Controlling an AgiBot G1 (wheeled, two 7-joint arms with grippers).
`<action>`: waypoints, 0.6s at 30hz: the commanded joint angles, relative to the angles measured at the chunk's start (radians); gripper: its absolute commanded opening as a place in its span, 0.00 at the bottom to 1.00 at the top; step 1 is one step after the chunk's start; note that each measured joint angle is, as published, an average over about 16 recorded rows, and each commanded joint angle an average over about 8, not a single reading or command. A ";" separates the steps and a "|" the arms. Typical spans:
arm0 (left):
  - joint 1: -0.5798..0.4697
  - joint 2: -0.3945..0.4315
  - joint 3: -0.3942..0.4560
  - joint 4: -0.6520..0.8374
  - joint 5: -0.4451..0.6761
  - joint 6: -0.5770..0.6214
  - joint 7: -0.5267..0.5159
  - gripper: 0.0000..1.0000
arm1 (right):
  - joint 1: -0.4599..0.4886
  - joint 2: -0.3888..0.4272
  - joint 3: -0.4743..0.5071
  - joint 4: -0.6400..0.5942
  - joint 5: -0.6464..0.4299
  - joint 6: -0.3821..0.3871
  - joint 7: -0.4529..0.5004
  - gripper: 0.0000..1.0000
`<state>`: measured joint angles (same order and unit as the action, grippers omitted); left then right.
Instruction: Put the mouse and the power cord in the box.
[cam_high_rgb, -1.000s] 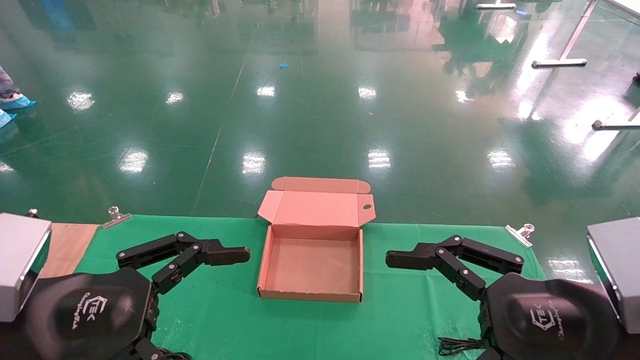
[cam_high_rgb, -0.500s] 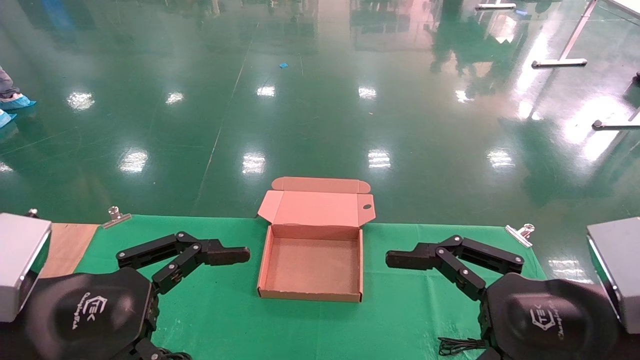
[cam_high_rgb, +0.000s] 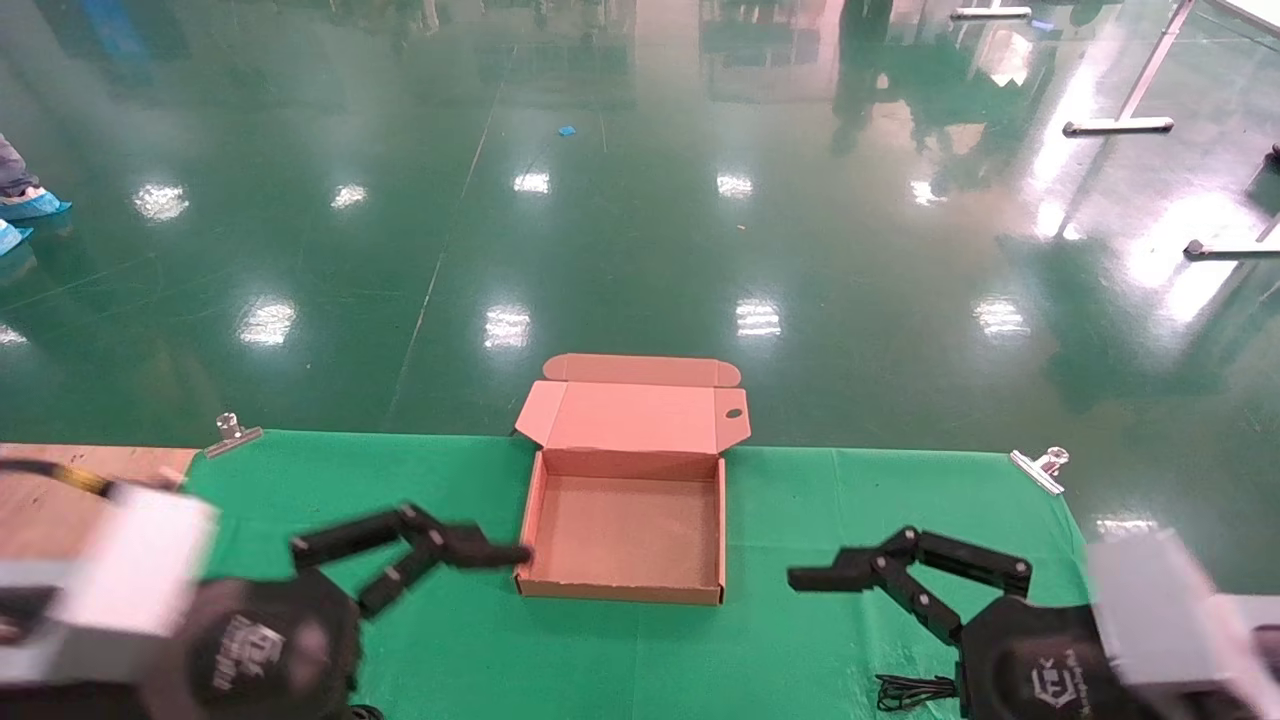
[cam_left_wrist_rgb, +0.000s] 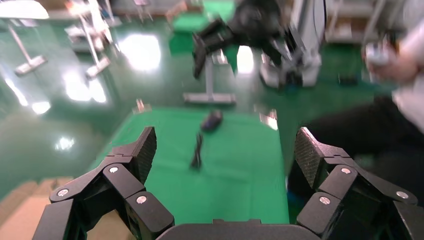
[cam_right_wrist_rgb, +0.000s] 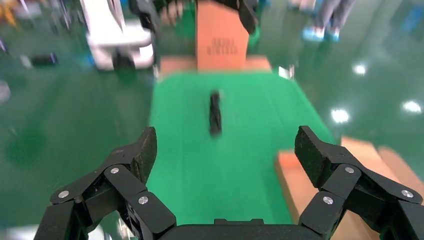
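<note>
Green cloth-covered table (cam_high_rgb: 450, 640), glossy green floor beyond. Box (cam_high_rgb: 625, 530): centre of cloth, lid flap raised at far side, empty. Left gripper (cam_left_wrist_rgb: 226, 137), right gripper (cam_right_wrist_rgb: 226, 136): fingers spread wide, nothing held, flanking box. Mouse (cam_left_wrist_rgb: 212, 120): on cloth toward right side, thin cable (cam_left_wrist_rgb: 197, 154) trailing from it. Power cord (cam_right_wrist_rgb: 215, 112): toward left side, long axis roughly along right gripper's line of reach; plug end indistinct. Likely hazards: trailing cable catching box wall; bundle spilling over rim.

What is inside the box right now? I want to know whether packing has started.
Nothing: the box lies open, showing only its bare cardboard floor. Its near wall hides a thin strip of floor just behind it.
</note>
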<state>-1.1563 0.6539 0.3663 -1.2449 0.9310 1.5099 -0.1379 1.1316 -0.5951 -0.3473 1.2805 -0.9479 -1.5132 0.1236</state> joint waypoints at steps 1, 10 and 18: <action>-0.024 0.011 0.023 0.005 0.055 0.005 0.010 1.00 | 0.011 0.005 -0.014 -0.004 -0.047 -0.003 -0.015 1.00; -0.185 0.100 0.188 0.197 0.411 0.043 0.133 1.00 | 0.166 -0.071 -0.175 -0.055 -0.455 -0.023 -0.092 1.00; -0.313 0.201 0.316 0.497 0.682 -0.001 0.301 1.00 | 0.282 -0.203 -0.324 -0.258 -0.791 0.005 -0.214 1.00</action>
<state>-1.4654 0.8555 0.6809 -0.7522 1.6100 1.4961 0.1648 1.4092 -0.7975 -0.6623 1.0083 -1.7180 -1.4946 -0.1003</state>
